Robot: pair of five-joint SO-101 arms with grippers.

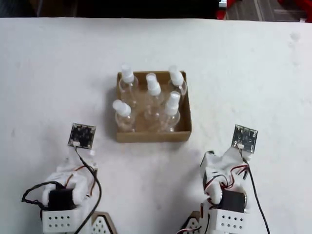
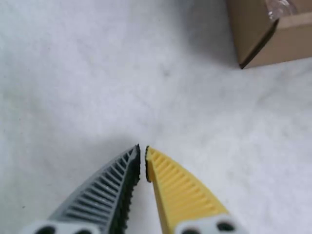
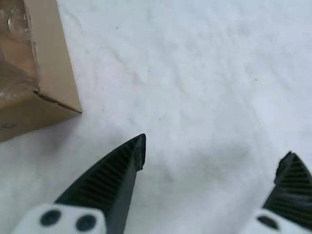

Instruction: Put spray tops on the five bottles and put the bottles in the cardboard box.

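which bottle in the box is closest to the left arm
The front-left bottle, in the box's near left corner; the other four stand farther back or further right.

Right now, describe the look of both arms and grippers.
Both arms are white-bodied with black motors and square camera boards. The left arm trails black cable; the right arm red and black wires. The left gripper has ribbed grey and yellow fingers, the right gripper black ones.
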